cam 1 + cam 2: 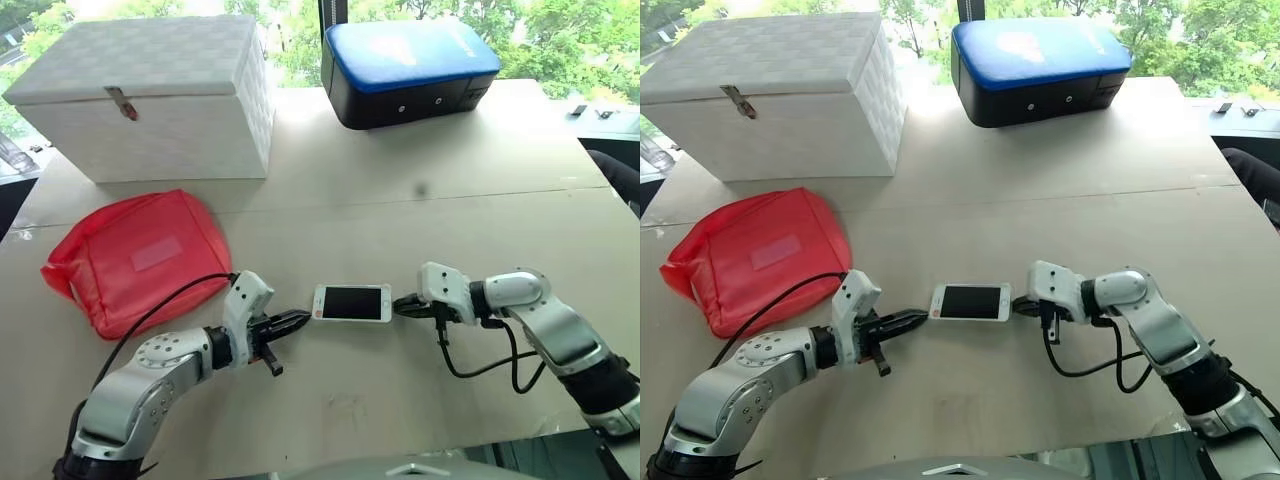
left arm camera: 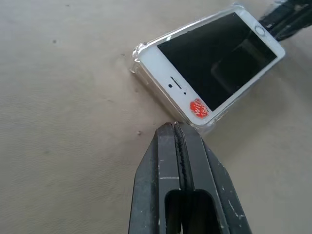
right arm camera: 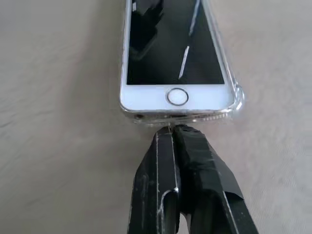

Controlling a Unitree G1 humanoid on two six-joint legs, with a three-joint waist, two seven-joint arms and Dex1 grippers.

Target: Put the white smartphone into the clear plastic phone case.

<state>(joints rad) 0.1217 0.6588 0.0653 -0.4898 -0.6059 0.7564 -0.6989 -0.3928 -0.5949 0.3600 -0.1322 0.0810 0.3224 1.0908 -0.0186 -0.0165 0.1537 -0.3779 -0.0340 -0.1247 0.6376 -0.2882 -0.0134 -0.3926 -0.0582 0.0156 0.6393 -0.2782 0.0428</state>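
Observation:
The white smartphone lies flat, screen up, near the table's front middle, seated inside the clear plastic phone case, whose glinting rim wraps its edges. A small red sticker sits on the phone's left bezel. My left gripper is shut, its tips at the phone's left end, close to the case corner. My right gripper is shut too, its tips right at the home-button end; contact is too close to tell. Neither holds anything.
A red pouch lies at the left. A white woven box stands at the back left and a blue-topped black case at the back middle. Bare tabletop spreads beyond the phone.

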